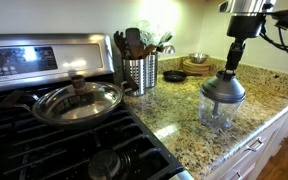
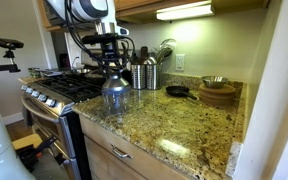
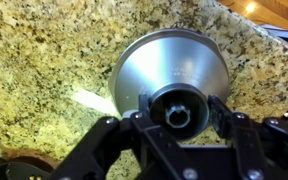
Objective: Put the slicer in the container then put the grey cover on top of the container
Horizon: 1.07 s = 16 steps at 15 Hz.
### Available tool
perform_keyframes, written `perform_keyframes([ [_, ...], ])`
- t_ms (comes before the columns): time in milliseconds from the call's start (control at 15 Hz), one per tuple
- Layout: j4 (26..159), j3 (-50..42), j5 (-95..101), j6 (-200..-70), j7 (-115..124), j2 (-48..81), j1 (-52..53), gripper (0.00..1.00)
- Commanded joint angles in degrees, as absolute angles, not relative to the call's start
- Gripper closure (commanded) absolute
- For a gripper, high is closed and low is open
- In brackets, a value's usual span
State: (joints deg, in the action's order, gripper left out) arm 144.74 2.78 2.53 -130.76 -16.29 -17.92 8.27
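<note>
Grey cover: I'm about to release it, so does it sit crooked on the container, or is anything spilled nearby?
Nothing stands out. The grey cover sits level on the container in both exterior views, the gripper closed on its top knob. No spill shows on the granite counter.

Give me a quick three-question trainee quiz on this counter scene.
1. True or false: the grey cover sits on top of the clear cup.
2. Multiple choice: the gripper is closed on the cover's A) rim, B) top knob, C) underside.
3. Short answer: what covers the pan on the stove?
Key: 1 true; 2 B; 3 a glass lid.
</note>
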Motion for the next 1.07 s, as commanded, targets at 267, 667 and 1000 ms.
perform_keyframes([
  [267, 143.0, 3.1, 2.3, -129.4, -15.8, -16.3, 8.1, 0.65],
  [667, 143.8, 3.2, 2.5, -128.9, -15.5, -16.9, 7.9, 0.65],
  [1000, 143.6, 3.2, 2.6, -127.1, -15.4, -17.4, 7.9, 0.01],
])
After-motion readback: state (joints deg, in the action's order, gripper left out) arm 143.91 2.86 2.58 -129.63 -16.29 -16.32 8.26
